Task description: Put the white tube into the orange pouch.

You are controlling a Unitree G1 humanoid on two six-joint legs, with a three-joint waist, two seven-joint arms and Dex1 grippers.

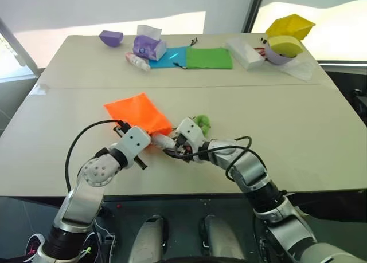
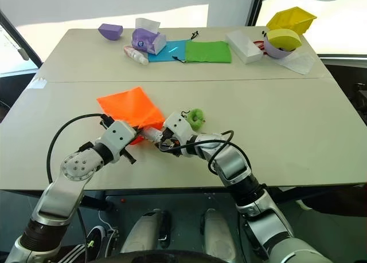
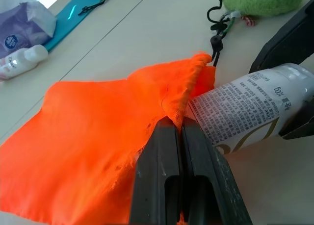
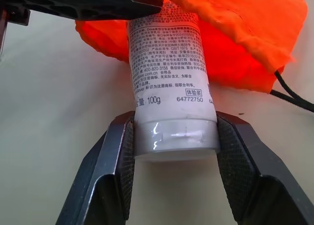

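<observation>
The white tube (image 4: 167, 83) is partway into the orange pouch (image 3: 98, 137) on the counter (image 1: 287, 120) — insertion is the step in hand. My right claw (image 4: 174, 151) clamps its capped end; my left claw (image 3: 174, 137) pinches the pouch's rim shut-tight. Next, I judge — push straight, deeper.

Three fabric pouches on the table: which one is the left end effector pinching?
The orange pouch, near the table's front edge, its rim pinched in the left end effector. The blue pouch and green pouch lie flat at the far side, untouched.
</observation>
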